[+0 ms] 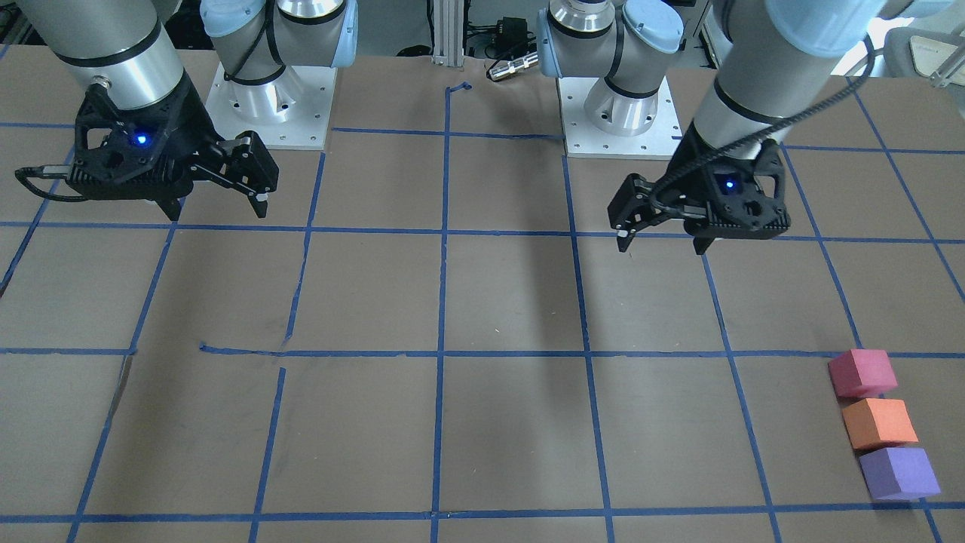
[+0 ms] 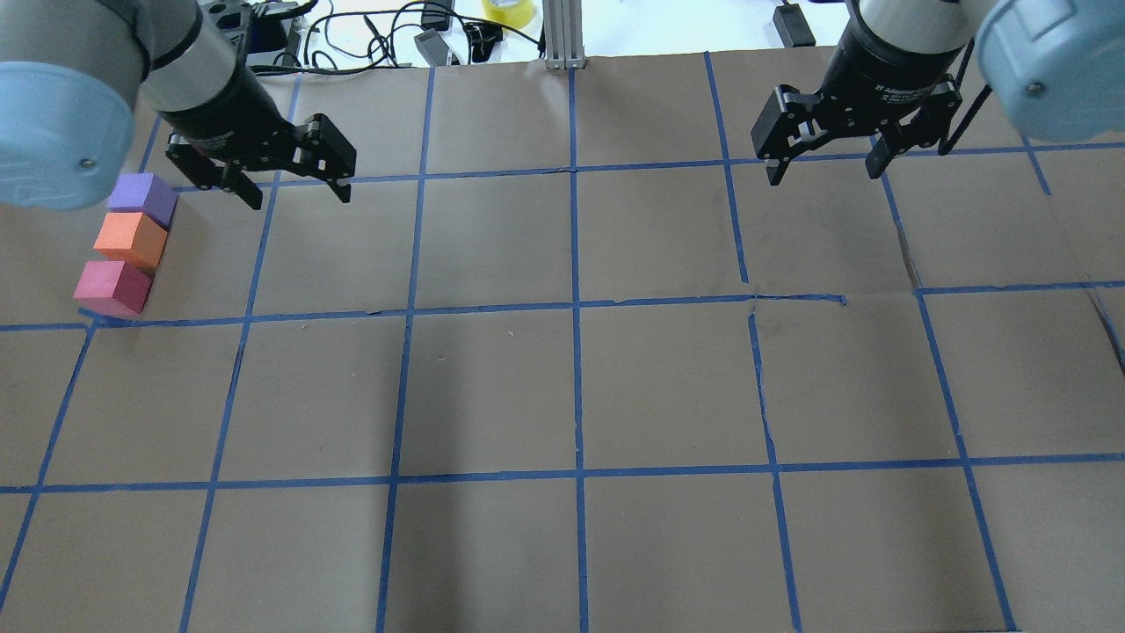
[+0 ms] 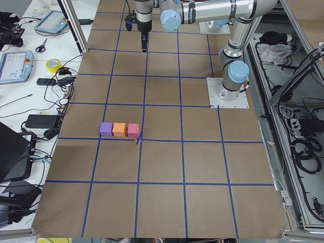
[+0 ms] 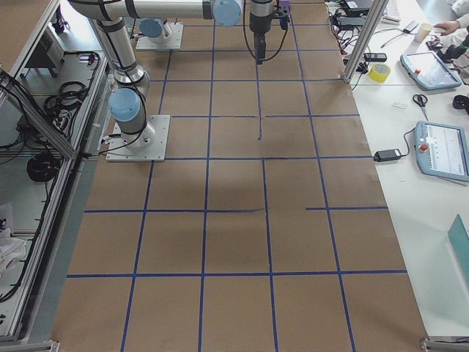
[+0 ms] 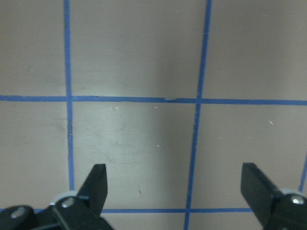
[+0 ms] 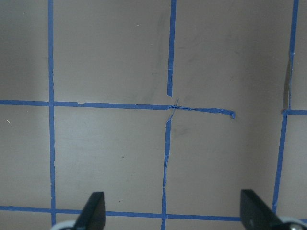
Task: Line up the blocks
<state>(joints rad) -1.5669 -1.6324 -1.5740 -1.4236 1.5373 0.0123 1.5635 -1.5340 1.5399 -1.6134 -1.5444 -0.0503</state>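
Purple, orange, pink blocks (image 2: 129,240) touch in line overhead; wrist views miss them | left fingers (image 5: 98,184) wide | right fingers (image 6: 94,207) wide

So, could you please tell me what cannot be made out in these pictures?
Exterior right view: the purple foam cube, orange foam cube and crimson-pink foam cube do not show, likely beyond the top edge.
Wrist views: cubes outside the frame.
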